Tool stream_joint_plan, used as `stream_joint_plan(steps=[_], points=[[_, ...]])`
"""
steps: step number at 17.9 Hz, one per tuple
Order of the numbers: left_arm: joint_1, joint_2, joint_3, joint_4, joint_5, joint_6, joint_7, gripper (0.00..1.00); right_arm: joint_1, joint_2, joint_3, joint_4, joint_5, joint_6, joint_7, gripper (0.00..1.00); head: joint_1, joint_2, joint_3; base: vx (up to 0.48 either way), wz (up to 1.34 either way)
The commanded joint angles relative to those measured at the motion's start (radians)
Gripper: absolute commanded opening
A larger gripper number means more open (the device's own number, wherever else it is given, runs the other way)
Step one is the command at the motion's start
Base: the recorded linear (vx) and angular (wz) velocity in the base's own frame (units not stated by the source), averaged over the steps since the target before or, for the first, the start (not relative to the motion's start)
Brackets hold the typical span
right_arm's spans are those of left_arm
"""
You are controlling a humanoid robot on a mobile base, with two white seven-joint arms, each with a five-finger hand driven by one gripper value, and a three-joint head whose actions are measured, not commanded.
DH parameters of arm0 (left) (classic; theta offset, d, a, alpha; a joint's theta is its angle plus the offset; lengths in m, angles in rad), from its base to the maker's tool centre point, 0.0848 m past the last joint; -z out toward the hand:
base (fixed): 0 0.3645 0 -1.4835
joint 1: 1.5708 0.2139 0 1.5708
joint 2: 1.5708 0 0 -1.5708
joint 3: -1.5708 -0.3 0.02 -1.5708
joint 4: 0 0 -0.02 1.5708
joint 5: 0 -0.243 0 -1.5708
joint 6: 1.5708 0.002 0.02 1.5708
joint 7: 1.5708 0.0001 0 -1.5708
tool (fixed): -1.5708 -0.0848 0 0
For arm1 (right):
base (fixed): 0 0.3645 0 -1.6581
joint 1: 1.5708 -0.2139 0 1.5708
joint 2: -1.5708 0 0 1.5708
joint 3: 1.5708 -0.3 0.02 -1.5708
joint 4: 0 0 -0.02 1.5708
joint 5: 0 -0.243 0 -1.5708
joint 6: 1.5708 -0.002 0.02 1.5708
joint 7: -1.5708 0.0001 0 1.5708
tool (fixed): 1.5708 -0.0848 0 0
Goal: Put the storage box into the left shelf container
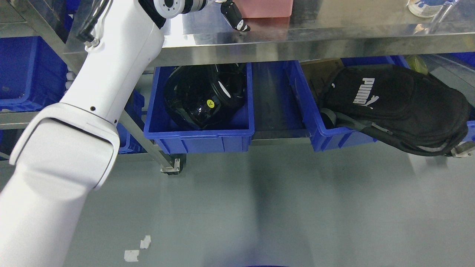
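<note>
Nearest the camera lay a smooth grey floor point(259, 207) with two small scraps of white tape point(138, 249) stuck to it. The left arm point(70, 148), a glossy white shell with a rounded cuff, rose from the lower left corner and slanted up to the top edge, covering part of the shelf frame and the blue bins point(22, 74) behind it.

Beyond the floor stood a low shelf tier on a castor point(171, 167). A rectangular blue plastic bin point(200, 133) held a shiny black rounded object point(204, 96) bearing a small yellow sticker. To its right, past a bare gap of shelf, a second blue bin point(326, 135) carried a black fabric backpack point(400, 107) with white lettering, slumped over the bin's rim and hanging out toward the right.

Above these ran the brushed stainless-steel tabletop point(334, 29), reflective and flat. At its far side, cut by the top edge, sat the storage box point(265, 9), a pinkish plastic block with its visible long side running left to right. The left hand point(233, 16) was just beside the box's left end, one dark finger point(237, 20) pointing down onto the steel; whether its fingers gripped the box could not be told. A white round container point(423, 8) stood far right.
</note>
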Motion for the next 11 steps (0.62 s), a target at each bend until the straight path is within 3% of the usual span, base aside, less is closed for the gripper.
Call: stream_joint_plan(steps=[1, 2, 5, 11], points=[[0.002, 0.017, 0.028, 0.019, -0.004, 0.007, 0.032, 0.43, -0.005, -0.017, 0.000, -0.017, -0.021, 0.001, -0.004, 1.00, 0.0000, 0.000, 0.000, 0.000, 0.00], [0.002, 0.017, 0.063, 0.019, 0.000, -0.002, 0.032, 0.31, -0.005, -0.017, 0.000, -0.017, -0.021, 0.001, -0.004, 1.00, 0.0000, 0.000, 0.000, 0.000, 0.00], [0.021, 0.017, 0.160, 0.019, 0.008, -0.034, 0.029, 0.13, -0.005, -0.017, 0.000, -0.017, -0.021, -0.001, -0.002, 1.00, 0.0000, 0.000, 0.000, 0.000, 0.00], [0.136, 0.017, 0.430, -0.034, 0.257, -0.092, 0.017, 0.01, -0.005, -0.017, 0.000, -0.017, -0.021, 0.001, -0.002, 1.00, 0.0000, 0.000, 0.000, 0.000, 0.00]])
